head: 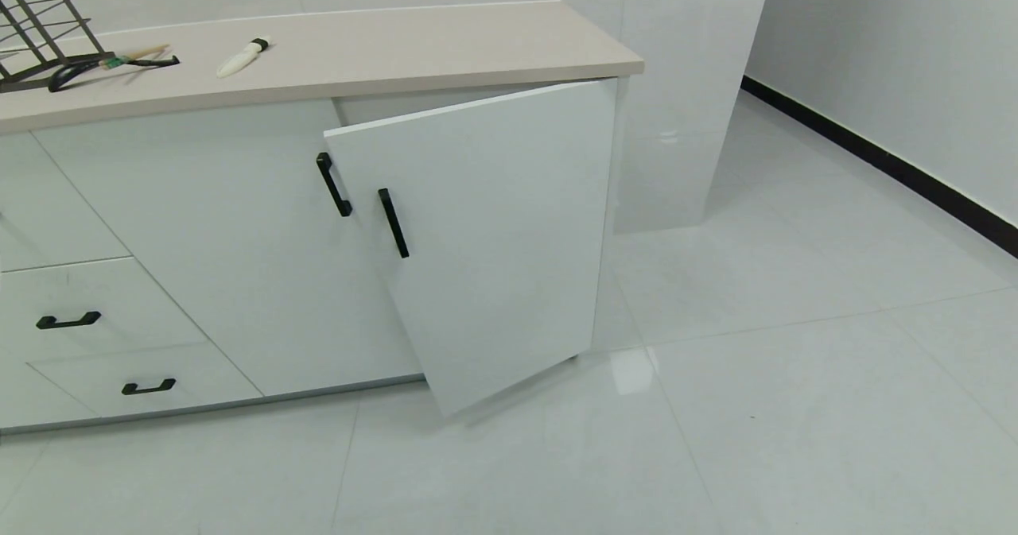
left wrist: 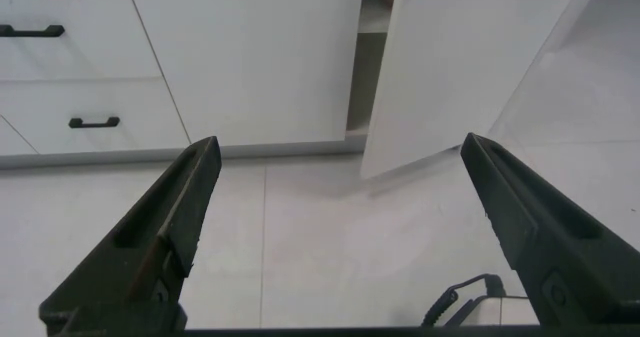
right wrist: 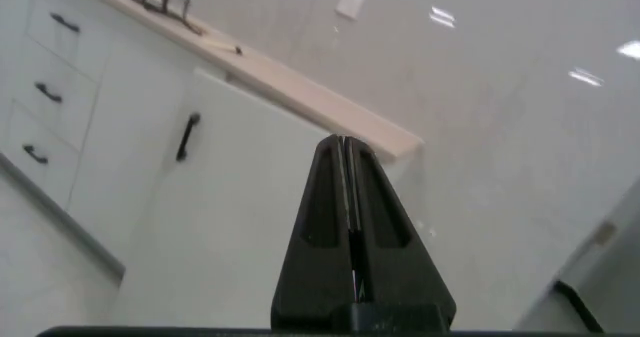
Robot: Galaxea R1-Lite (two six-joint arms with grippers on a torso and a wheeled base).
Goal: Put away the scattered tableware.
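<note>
Head view: the surface ends at its right edge above the cabinet door, which is ajar and swung out over the floor. Open floor right and near. Tableware on the far-left surface: 1 white utensil, 1 wooden-handled utensil, beside 1 wire rack. 2 door handles, 2 drawer pulls.

Left wrist view: left pincer released, fingers wide, above the floor.

Right wrist view: right pincer clenched, fingers pressed together.
</note>
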